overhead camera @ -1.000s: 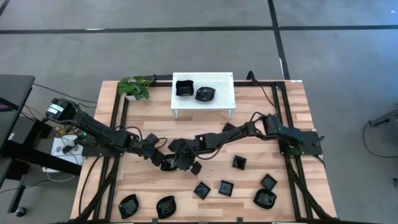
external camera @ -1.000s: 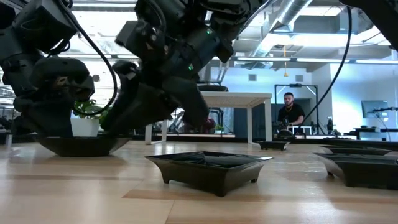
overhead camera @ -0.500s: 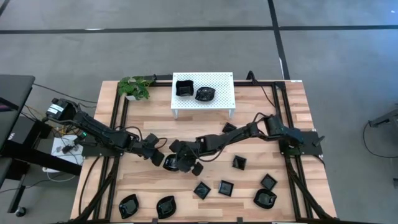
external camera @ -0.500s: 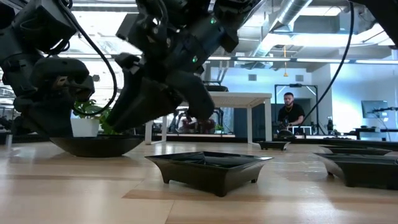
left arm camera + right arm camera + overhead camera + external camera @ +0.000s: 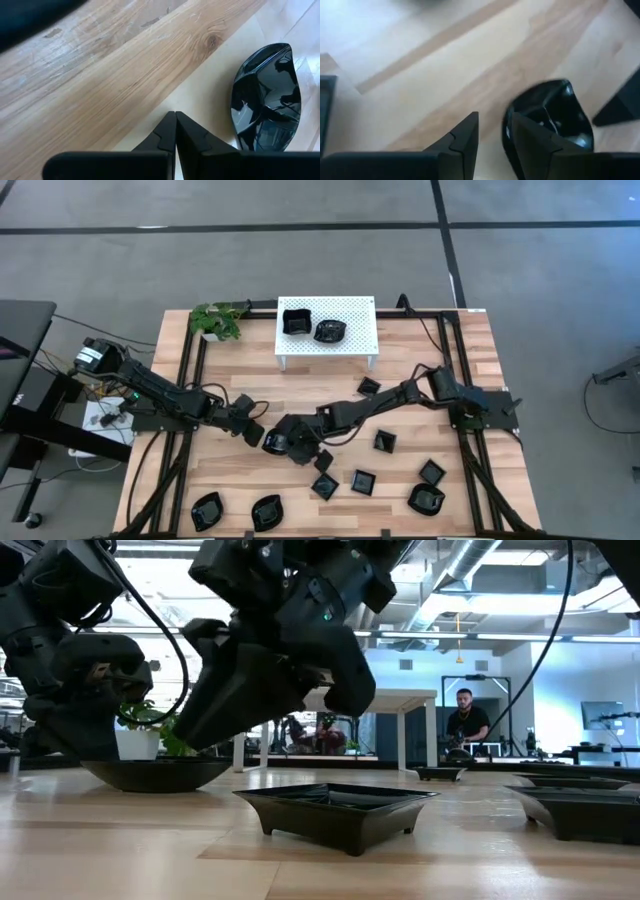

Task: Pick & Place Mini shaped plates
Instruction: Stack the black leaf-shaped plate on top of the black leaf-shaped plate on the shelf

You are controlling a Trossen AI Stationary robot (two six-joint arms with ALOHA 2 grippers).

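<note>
My right fingers (image 5: pixel 492 132) stand a little apart and hold nothing. Just in front of them one black dish (image 5: pixel 550 120) lies on the tabletop (image 5: pixel 420 70), its rim just beside one fingertip, not between the two. My left fingers (image 5: pixel 175 131) are pressed together, also with nothing in them, and a leaf dish (image 5: pixel 265 95) lies just beside them on the wood. From above, both of my arms meet near the middle of the tabletop, left gripper (image 5: pixel 250 420) and right gripper (image 5: pixel 283 442) close to each other, around one dark dish; I cannot tell if this is the same dish in both wrist views.

I judge that these dishes are light, stiff and glossy, so they will be slippery, and probably they can chip if they drop. The wall is low and sloped, so I think the best hold is on the rim: one finger inside, one outside, closing slowly. A flat side of a square dish seems safer than a wavy edge.

Nearer to the front edge lie more plates: two rounded ones (image 5: pixel 207 509) at the left, some square ones (image 5: pixel 362 481) in the middle, and another rounded one (image 5: pixel 426 499) at the right. At the far side stands the white rack (image 5: pixel 360 330), which already carries two dishes (image 5: pixel 296 321). Beside it is a small plant (image 5: pixel 218 319).
</note>
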